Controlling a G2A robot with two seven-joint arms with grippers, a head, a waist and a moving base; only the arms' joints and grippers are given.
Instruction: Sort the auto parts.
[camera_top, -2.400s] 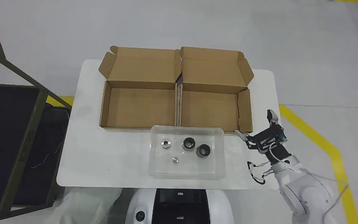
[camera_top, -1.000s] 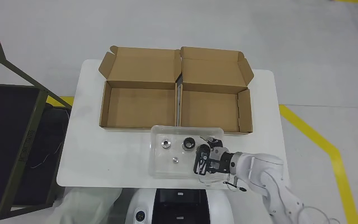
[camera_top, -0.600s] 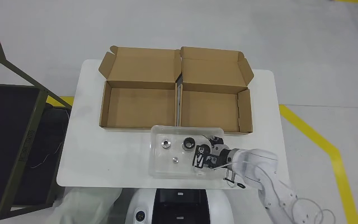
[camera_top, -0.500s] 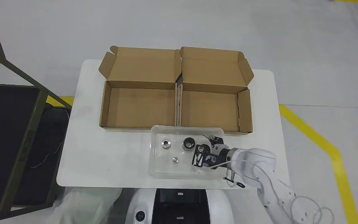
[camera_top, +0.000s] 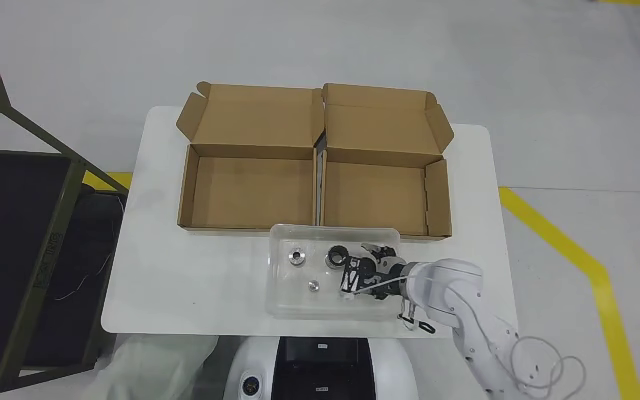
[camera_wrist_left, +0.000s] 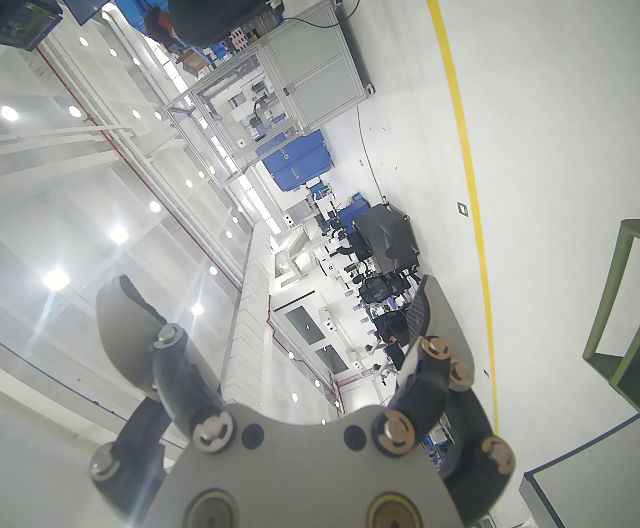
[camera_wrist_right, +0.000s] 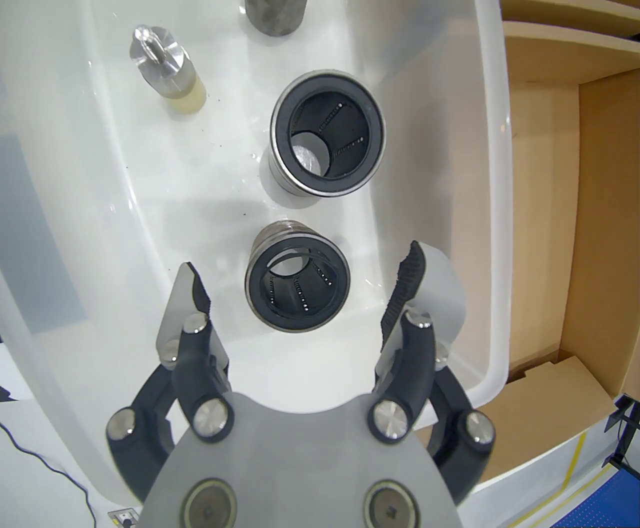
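The right gripper (camera_wrist_right: 303, 272) is spread wide and holds nothing, poised over a small black steel-ringed bearing (camera_wrist_right: 297, 300) that stands on end in the clear plastic tray (camera_wrist_right: 492, 200). A larger black bearing (camera_wrist_right: 327, 137) stands just beyond. An off-centre squeeze could topple the small bearing, or one finger might snag the nearby tray wall.

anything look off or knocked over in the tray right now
Nothing stands out: one black bearing and the second bearing stand upright and apart in the clear tray, nothing spilled, with the right gripper open near them.
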